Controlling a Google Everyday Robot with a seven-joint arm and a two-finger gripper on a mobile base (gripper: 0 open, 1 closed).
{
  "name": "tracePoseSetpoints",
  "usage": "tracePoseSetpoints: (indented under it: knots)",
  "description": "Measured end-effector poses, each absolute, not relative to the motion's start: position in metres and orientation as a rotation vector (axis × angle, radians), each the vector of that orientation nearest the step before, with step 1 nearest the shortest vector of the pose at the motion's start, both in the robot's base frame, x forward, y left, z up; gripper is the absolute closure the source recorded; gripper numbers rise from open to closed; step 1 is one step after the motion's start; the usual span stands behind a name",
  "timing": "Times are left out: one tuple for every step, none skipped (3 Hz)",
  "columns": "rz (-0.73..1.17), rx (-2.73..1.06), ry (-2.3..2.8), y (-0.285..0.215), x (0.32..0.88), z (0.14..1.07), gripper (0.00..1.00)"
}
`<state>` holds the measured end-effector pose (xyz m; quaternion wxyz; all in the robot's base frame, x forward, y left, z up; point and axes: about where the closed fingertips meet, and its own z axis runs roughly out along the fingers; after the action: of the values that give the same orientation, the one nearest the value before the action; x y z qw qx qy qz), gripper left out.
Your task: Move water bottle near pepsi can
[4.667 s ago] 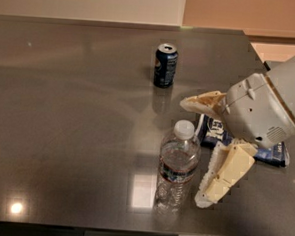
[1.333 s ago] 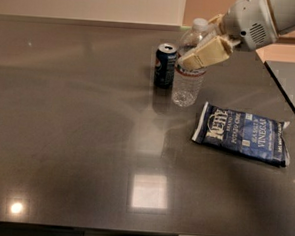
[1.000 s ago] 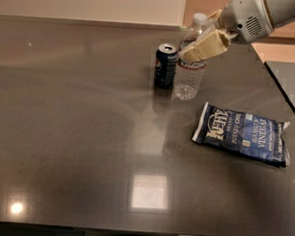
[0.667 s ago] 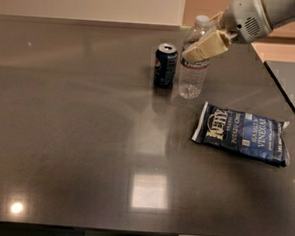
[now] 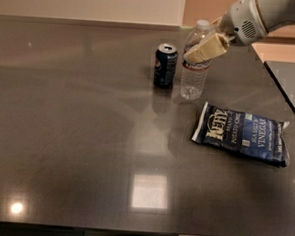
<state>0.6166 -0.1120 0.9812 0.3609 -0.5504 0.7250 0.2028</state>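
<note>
The water bottle (image 5: 193, 78), clear with a white cap, stands upright on the dark table (image 5: 76, 135), just right of the pepsi can (image 5: 165, 65), with a narrow gap between them. My gripper (image 5: 195, 51) reaches in from the upper right and is shut on the bottle's upper part. One beige finger (image 5: 208, 47) lies across the front of the bottle's shoulder; the other is hidden behind the bottle. The can is dark blue with a silver top and stands upright.
A flat blue chip bag (image 5: 241, 134) lies to the right, in front of the bottle. The table's right edge (image 5: 284, 93) runs diagonally close behind the bag. My arm's white housing (image 5: 248, 18) is above the table's back right corner.
The bottle has been carried from the front of the table to the spot beside the can. Over the last second, bottle and gripper only shifted slightly.
</note>
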Motion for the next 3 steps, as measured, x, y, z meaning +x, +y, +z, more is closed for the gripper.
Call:
tracePoseSetpoints:
  knots:
    - [0.566, -1.387, 1.816, -0.113, 0.641, 0.964, 1.0]
    - [0.563, -1.387, 1.812, -0.114, 0.647, 0.961, 1.0]
    - [0.552, -1.384, 1.823, -0.116, 0.653, 0.956, 0.83]
